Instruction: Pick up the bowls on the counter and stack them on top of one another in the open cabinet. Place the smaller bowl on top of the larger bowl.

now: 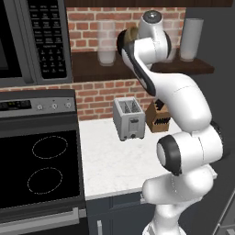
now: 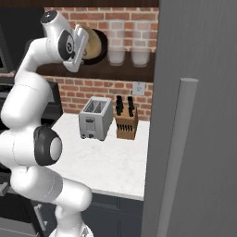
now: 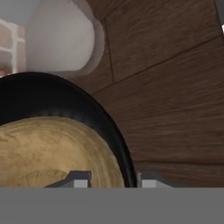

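The smaller bowl (image 3: 48, 148), tan wood, lies nested inside the larger bowl (image 3: 52, 92), whose glossy black rim curves around it. Both rest on the dark wooden shelf of the open cabinet (image 3: 175, 87) against the brick wall. My gripper (image 3: 113, 180) is at their near edge: one fingertip is over the tan inside, the other outside the black rim, with both bowls' walls between them. From the base, the tan bowl (image 2: 91, 44) and the black one (image 2: 102, 46) look tilted beside my hand (image 2: 78, 46). The counter (image 1: 114, 160) below carries no bowl.
Frosted jars (image 2: 115, 44) (image 2: 140, 46) stand on the shelf just right of the bowls. A toaster (image 1: 128, 118) and a knife block (image 1: 158, 117) sit at the back of the counter. The stovetop (image 1: 41, 165) and microwave (image 1: 32, 41) are left. A tall grey panel (image 2: 199, 115) stands right.
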